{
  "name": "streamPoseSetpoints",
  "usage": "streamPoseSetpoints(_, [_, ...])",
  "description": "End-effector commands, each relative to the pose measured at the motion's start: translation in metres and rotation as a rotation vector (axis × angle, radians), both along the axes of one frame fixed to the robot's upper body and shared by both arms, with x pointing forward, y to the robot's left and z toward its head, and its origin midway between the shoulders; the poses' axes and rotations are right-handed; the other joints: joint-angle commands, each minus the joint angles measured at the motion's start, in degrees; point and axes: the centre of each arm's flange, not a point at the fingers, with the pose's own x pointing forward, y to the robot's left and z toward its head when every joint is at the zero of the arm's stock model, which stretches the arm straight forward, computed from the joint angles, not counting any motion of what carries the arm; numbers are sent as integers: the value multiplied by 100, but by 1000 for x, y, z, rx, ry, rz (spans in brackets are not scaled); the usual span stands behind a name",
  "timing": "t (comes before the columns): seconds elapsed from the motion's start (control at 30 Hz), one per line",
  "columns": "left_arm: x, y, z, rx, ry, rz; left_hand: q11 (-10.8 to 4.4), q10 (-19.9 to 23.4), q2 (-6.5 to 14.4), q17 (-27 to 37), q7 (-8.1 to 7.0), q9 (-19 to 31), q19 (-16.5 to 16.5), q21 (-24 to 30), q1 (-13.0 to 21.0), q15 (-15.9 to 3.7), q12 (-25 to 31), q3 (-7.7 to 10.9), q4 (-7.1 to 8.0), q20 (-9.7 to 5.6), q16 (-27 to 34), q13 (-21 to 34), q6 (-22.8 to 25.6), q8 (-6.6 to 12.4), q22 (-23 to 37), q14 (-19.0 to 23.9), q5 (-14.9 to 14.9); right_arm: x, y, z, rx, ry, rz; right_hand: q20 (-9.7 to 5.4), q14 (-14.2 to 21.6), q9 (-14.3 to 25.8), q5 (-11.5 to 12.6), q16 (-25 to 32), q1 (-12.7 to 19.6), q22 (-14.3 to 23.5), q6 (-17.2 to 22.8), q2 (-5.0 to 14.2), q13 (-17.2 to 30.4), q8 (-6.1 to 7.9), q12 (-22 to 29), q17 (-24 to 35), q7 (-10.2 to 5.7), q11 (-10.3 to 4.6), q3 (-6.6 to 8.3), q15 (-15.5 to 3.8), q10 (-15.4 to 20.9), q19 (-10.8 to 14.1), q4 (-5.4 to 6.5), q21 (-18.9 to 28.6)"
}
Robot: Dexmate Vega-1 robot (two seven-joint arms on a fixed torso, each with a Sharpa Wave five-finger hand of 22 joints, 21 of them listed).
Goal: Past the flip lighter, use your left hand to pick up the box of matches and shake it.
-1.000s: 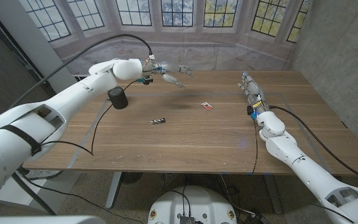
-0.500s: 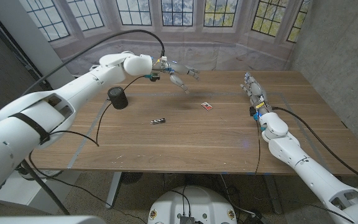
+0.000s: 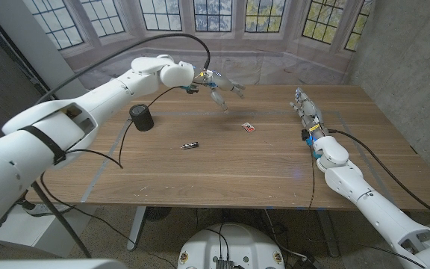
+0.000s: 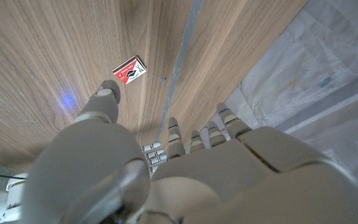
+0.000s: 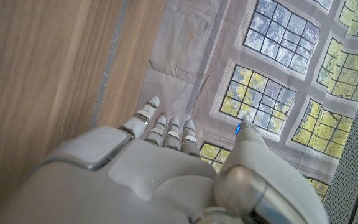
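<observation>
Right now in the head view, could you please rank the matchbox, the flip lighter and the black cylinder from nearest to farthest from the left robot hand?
1. Matchbox: just to the right of the left robot hand, toward the table's near edge.
2. Flip lighter: mid-table, nearer the front edge.
3. Black cylinder: on the left, under the left arm.
</observation>
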Motion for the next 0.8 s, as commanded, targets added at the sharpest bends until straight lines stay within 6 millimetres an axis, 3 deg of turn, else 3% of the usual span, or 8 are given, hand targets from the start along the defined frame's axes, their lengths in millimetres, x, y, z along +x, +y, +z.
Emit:
streamPoseSetpoints(0.03, [6,-22,-3,95,-85,41,-5,-97,-50,15,3,16,-22,13,34,-8,-34,-23,31,-6,-6,13,-80,-32,16,-106,19,0,-4,-2,8,4,2,-155,-24,33,-11,30,-41,26,16,-31,30,3,4,29,29,34,-28,5,-11,-15,-16,-12])
streamPoseSetpoints(0.8, [17,-53,-26,180,-152,-28,25,-227,-24,19,110,23,-42,15,92,7,-23,-47,65,-12,1,22,-4,29,20,-172,5,0,-16,-8,33,20,-12,-149,-4,35,-8,45,-42,26,49,-18,34,6,20,32,45,22,-23,32,10,-13,-34,-10])
